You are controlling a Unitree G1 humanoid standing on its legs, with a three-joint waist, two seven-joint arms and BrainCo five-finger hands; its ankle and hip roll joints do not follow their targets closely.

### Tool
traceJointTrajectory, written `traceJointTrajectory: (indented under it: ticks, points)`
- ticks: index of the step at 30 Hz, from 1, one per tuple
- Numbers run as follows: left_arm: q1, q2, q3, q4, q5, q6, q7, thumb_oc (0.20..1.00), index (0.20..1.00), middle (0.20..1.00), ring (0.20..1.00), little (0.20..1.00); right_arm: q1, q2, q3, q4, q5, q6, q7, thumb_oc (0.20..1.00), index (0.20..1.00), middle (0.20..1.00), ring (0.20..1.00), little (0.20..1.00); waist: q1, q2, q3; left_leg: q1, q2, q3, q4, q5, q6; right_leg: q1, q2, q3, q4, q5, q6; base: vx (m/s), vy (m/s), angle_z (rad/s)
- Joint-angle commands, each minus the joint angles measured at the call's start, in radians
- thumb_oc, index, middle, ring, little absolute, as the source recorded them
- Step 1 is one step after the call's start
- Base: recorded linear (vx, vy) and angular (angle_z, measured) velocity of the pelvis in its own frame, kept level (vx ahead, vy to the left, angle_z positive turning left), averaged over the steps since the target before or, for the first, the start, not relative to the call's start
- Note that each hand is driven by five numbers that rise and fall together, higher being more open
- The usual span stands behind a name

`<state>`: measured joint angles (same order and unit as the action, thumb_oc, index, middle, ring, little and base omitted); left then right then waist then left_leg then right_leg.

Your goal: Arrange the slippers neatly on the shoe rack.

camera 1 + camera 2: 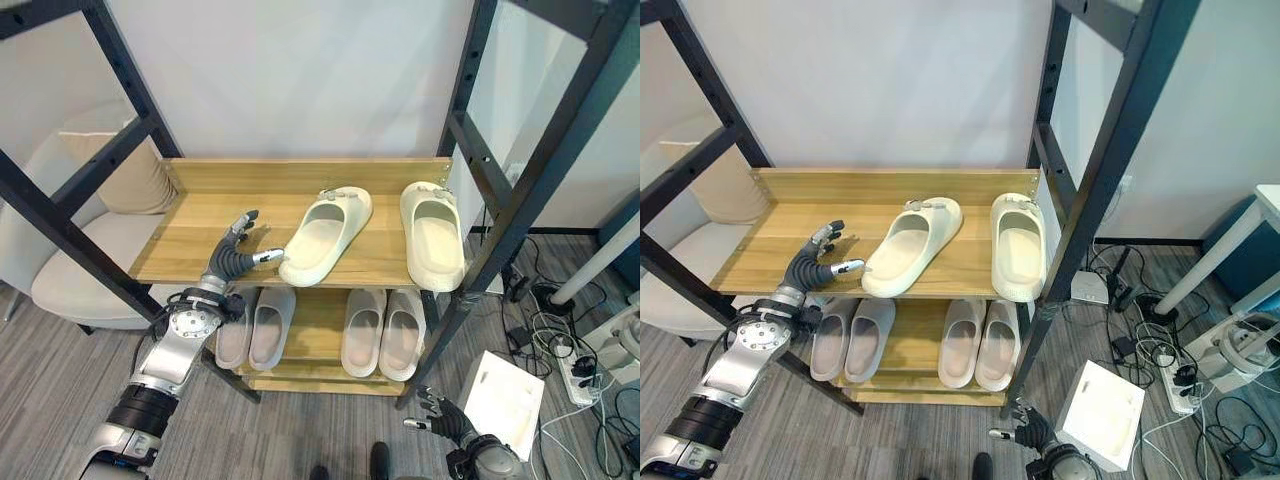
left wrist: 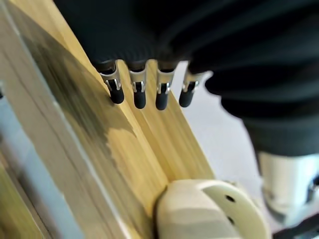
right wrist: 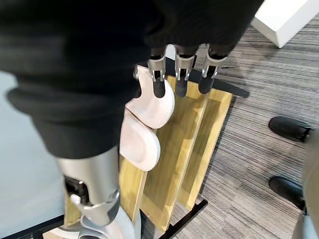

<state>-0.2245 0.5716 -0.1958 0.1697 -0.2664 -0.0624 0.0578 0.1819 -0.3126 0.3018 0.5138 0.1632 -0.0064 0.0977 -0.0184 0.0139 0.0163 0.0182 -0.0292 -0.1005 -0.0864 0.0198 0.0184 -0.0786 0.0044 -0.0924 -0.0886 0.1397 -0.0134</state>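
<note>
The shoe rack [image 1: 200,235] was a two-shelf job, light wood-grain boards on a black metal frame, with a low wooden lip along the back of the top shelf. Up top sat a pair of chunky cream slippers, smooth moulded foam with rounded toes and a little decoration by the strap. The right cream slipper [image 1: 432,232] lay pretty much straight, heel hanging a touch over the front edge. The left cream slipper [image 1: 325,236] was skewed, its heel end angled toward the robot's left.

The left hand [image 1: 238,256] was resting over the top shelf just beside that skewed slipper's heel, fingers loosely spread and holding nothing, thumb reaching toward the slipper. I couldn't tell whether it was actually touching. In the wrist view the dark fingertips [image 2: 138,98] hung straight over the wood, with the slipper's rounded end close by.

On the lower shelf were two more pairs, one greyish pair [image 1: 255,327] on the left and a paler pair [image 1: 384,333] on the right, both lined up side by side.

The right hand [image 1: 445,415] hung low near the grey carpet, fingers relaxed and apart, next to a white box [image 1: 505,399].
</note>
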Motion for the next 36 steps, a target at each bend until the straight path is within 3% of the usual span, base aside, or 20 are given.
traceJointTrajectory:
  ticks: [1,12,16,28,32,34,36]
  points:
    - [-0.037,-0.011,-0.033,0.033,-0.165,-0.001,-0.064,1.000,1.000,1.000,1.000,1.000,-0.005,-0.010,-0.009,-0.039,-0.022,-0.007,0.016,1.000,1.000,1.000,1.000,1.000,-0.012,-0.005,0.006,-0.011,-0.017,0.007,-0.001,-0.075,0.013,0.082,-0.010,-0.039,0.001,-0.145,0.069,0.00,0.000,0.00]
    - [-0.132,-0.125,-0.100,0.066,-0.278,-0.002,-0.002,1.000,1.000,1.000,1.000,1.000,-0.010,-0.007,0.024,-0.059,-0.011,-0.011,-0.003,1.000,1.000,1.000,1.000,1.000,-0.028,0.002,0.006,-0.017,-0.015,0.016,-0.001,-0.072,0.013,0.073,-0.008,-0.029,0.001,-0.149,0.066,0.00,0.000,0.00]
    - [-0.187,-0.186,-0.160,0.077,-0.408,0.012,0.012,1.000,1.000,1.000,1.000,1.000,0.001,-0.016,0.034,-0.070,-0.003,-0.001,-0.015,1.000,1.000,1.000,1.000,1.000,-0.047,0.009,0.012,-0.016,-0.013,0.024,-0.001,-0.074,0.012,0.073,-0.005,-0.022,0.001,-0.154,0.065,0.01,-0.023,-0.03]
    - [-0.311,-0.278,-0.230,0.127,-0.466,0.002,0.083,1.000,1.000,1.000,1.000,1.000,-0.013,-0.019,0.062,-0.065,0.026,-0.001,-0.044,1.000,1.000,1.000,1.000,1.000,-0.070,0.017,0.023,-0.012,-0.010,0.032,-0.001,-0.074,0.009,0.072,-0.002,-0.014,0.001,-0.159,0.061,0.01,-0.012,-0.01]
    - [-0.347,-0.271,-0.227,0.137,-0.394,-0.008,0.112,1.000,1.000,1.000,1.000,1.000,-0.019,-0.016,0.068,-0.055,0.035,-0.010,-0.054,1.000,1.000,1.000,1.000,1.000,-0.071,0.016,0.025,-0.010,-0.011,0.033,-0.001,-0.076,0.009,0.076,-0.001,-0.014,0.001,-0.162,0.062,0.00,0.000,0.00]
    - [-0.360,-0.242,-0.200,0.135,-0.214,-0.025,0.183,1.000,1.000,1.000,1.000,1.000,-0.020,-0.006,0.068,-0.047,0.039,-0.029,-0.067,1.000,1.000,1.000,1.000,1.000,-0.065,0.013,0.024,-0.009,-0.011,0.029,-0.001,-0.075,0.009,0.079,-0.002,-0.018,0.001,-0.164,0.060,0.00,0.000,0.00]
    - [-0.360,-0.241,-0.186,0.135,-0.173,-0.029,0.211,1.000,1.000,1.000,1.000,1.000,-0.022,-0.003,0.069,-0.046,0.038,-0.033,-0.073,1.000,1.000,1.000,1.000,1.000,-0.064,0.011,0.025,-0.007,-0.011,0.027,-0.001,-0.075,0.009,0.082,-0.002,-0.021,0.001,-0.165,0.060,0.00,0.000,0.00]
